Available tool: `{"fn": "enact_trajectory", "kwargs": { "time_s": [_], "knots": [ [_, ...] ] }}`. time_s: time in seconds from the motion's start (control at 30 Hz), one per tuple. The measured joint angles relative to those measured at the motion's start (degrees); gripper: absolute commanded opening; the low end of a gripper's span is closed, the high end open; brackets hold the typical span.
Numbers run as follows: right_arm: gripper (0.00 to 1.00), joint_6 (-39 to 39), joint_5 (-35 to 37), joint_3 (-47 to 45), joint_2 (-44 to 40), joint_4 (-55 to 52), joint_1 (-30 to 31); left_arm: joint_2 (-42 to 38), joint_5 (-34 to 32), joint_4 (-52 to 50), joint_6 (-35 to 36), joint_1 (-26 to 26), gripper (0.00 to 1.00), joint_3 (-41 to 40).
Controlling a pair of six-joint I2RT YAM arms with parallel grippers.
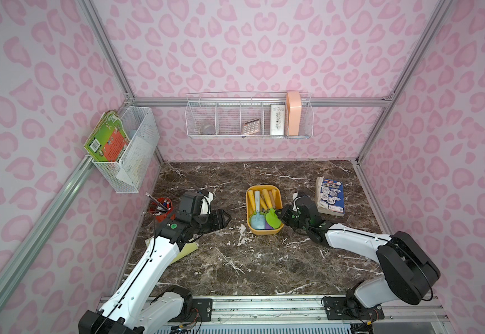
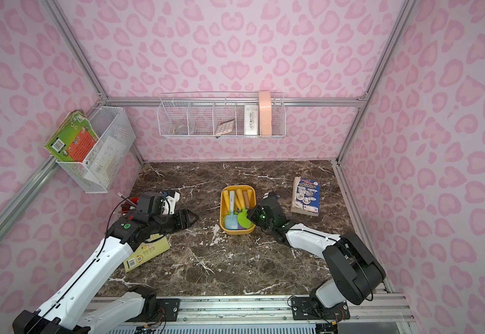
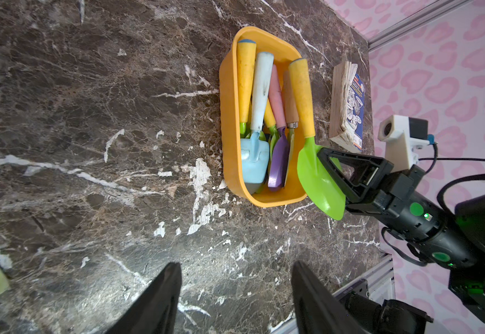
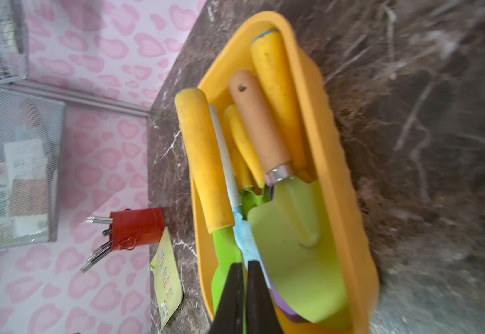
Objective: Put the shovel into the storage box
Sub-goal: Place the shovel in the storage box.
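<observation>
While right gripper (image 3: 322,152) was clenched on the green blade of the shovel (image 3: 303,104), the yellow handle sat within the box (image 3: 226,115) rim on that arm's side. The blade hung over the inside of the box. Whether handle touched rim, could not tell. Empty and released, left gripper (image 3: 235,264) hung well apart on the box's far side. Task nearly done by my read: shovel over the box, not let go. Left to do: release it. Counts: one box, two grippers, one held shovel, five other shovels (image 3: 254,162) inside, overlapped, so count unsure.
</observation>
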Motion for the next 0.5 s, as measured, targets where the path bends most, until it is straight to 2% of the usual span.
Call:
{"fn": "enact_trajectory", "kwargs": {
  "time_s": [0.17, 0.43, 0.5],
  "knots": [
    [0.0, 2.38, 3.28, 3.43, 3.85, -1.86, 0.42, -0.07, 0.59, 0.42, -0.26, 0.0, 0.65, -1.09],
    [0.0, 4.85, 3.65, 6.23, 8.33, -1.4, 1.88, -0.39, 0.72, 0.61, -0.44, 0.0, 0.64, -2.08],
    [0.08, 4.96, 3.67, 6.88, 9.18, -1.42, 2.12, -0.31, 0.74, 0.68, -0.46, 0.0, 0.64, -2.38]
  ]
}}
